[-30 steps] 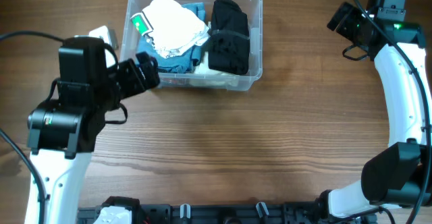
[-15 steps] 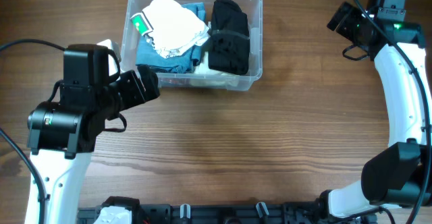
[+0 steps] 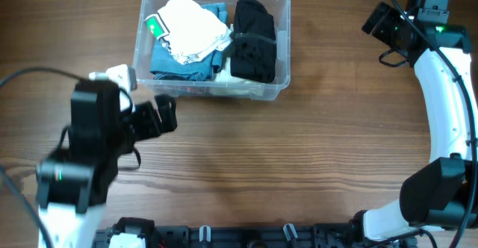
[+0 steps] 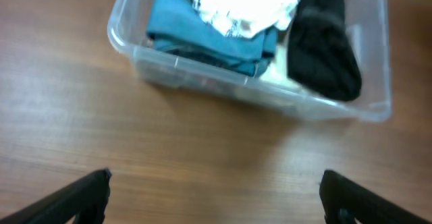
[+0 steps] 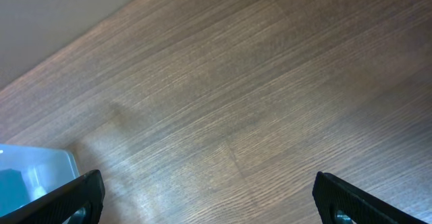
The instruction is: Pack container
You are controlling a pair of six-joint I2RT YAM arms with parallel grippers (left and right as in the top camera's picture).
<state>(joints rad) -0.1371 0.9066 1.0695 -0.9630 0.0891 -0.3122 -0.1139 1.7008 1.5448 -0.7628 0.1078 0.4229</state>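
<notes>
While left gripper and right gripper gape empty, bare table borders the container.

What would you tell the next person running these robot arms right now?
Left gripper: open, empty, high over the table just in front of the container.
Right gripper: open, empty, over the table off to the container's right.
Container: at the table's back, holding a white cloth, blue cloth and black cloth.
Done: those three are packed.
Left: cannot tell whether more goes in.
</notes>
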